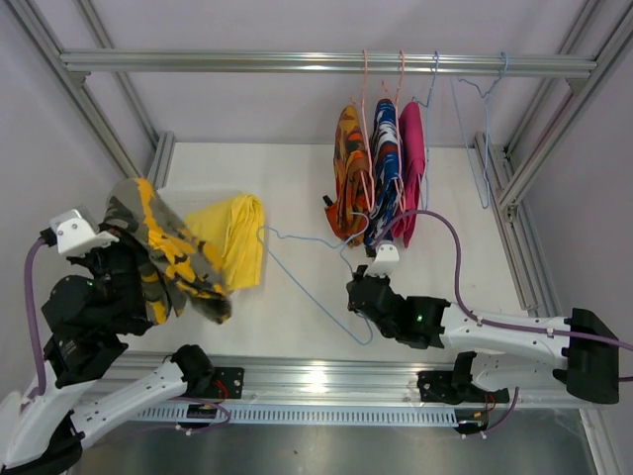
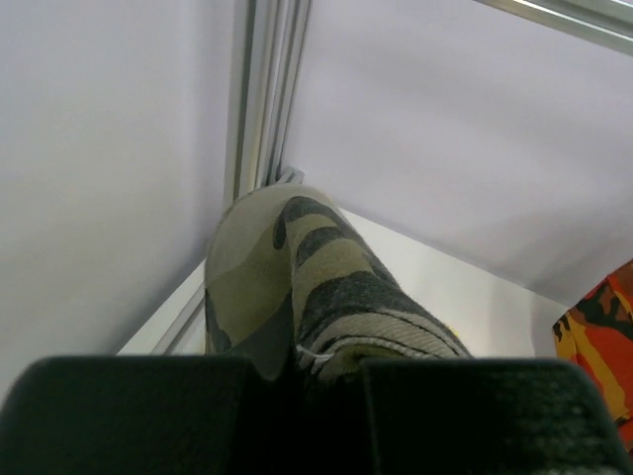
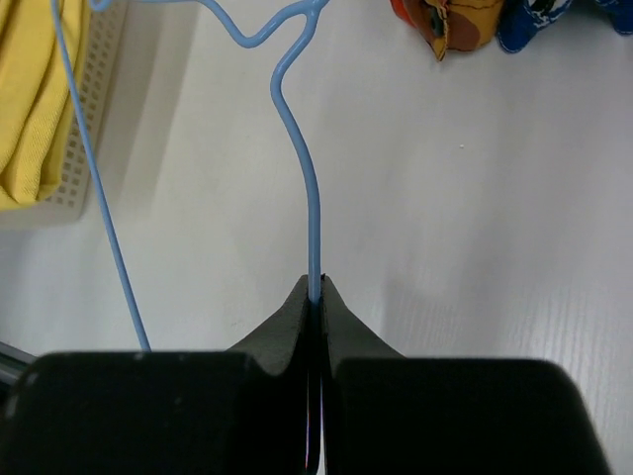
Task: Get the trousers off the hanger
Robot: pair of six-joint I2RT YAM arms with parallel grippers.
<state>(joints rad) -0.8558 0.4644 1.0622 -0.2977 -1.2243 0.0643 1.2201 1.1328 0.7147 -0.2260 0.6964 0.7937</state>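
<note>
3 trousers [image 1: 384,168] hang on the rail [image 1: 247,61] beside 2 blue hangers [image 1: 487,148].

A white table [image 1: 297,178] stood inside an aluminium frame [image 1: 519,168], whose horizontal rail [image 1: 247,62] crossed the back in front of pale walls [image 2: 99,148]. A white perforated basket [image 3: 94,99] sat on the table's left part, with a corner post [image 2: 262,89] behind it

A white desk [image 1: 297,317] sits inside a silver metal frame [image 1: 527,259]. Plain pale walls [image 1: 247,109] stand far, left and right. A shiny bar [image 1: 247,61] runs across the far side, up high.
</note>
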